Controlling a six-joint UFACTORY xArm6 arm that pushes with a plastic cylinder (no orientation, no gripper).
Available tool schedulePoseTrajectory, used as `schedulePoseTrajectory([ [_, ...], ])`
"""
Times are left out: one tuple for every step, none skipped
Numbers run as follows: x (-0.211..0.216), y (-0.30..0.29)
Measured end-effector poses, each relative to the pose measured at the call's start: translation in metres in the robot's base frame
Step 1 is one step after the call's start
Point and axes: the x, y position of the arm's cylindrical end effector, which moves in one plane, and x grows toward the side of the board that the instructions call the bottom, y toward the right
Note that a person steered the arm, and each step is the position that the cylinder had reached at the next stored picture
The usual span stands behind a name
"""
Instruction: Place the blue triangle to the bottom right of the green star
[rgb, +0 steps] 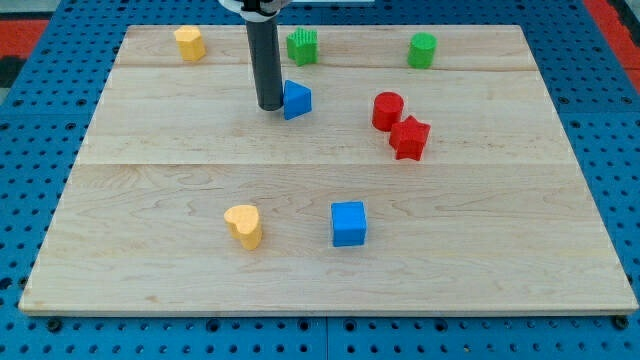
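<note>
The blue triangle (297, 100) lies on the wooden board (150, 200) in the upper middle. The green star (302, 46) stands near the view's top edge, just above the triangle. My tip (270, 106) is the lower end of the dark rod, right against the triangle's left side; I cannot tell whether it touches. The rod rises to the view's top.
A green cylinder (423, 50) is at the top right. A red cylinder (387, 110) and a red star (409, 138) sit right of the triangle. A yellow block (189, 43) is top left. A yellow heart (244, 226) and a blue cube (349, 223) lie lower down.
</note>
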Motion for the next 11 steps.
schedulePoseTrajectory([
  [0.007,0.007],
  [0.025,0.019],
  [0.037,0.02],
  [0.035,0.023],
  [0.017,0.027],
  [0.012,0.032],
  [0.012,0.05],
  [0.011,0.064],
  [0.004,0.083],
  [-0.026,0.079],
  [-0.029,0.044],
])
